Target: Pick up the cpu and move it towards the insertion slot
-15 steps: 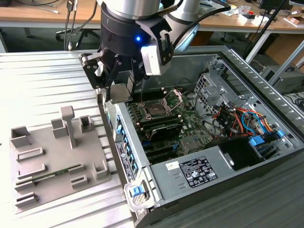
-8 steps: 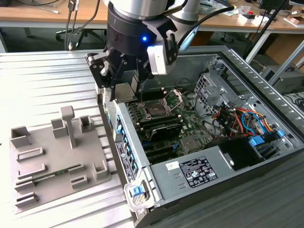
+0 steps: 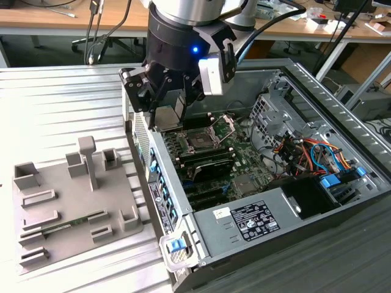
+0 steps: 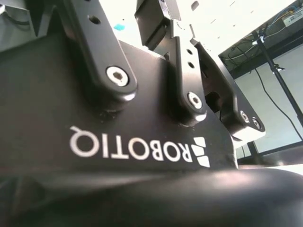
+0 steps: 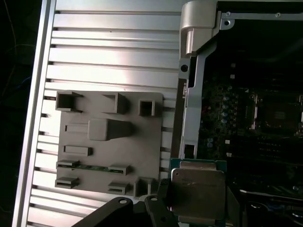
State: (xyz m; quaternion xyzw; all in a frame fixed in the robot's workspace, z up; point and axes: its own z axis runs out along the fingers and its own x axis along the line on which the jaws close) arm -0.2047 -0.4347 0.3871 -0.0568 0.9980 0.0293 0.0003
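Got the chip (image 5: 198, 188) clamped in the gripper (image 3: 170, 108), closed snug on its edges and lifted clear of the grey tray (image 3: 73, 201). Hovering upper centre in the exterior view, over the case (image 3: 160, 183) wall, just short of the socket (image 3: 203, 139). Pickup done; only the last stretch across left. Bracket (image 3: 225, 125) flipped open, no obstacle between. Memory stick (image 3: 82, 220) lying in the tray, lower left.

Silvery cpu (image 5: 198, 189) hangs near open insertion slot (image 3: 200, 141).
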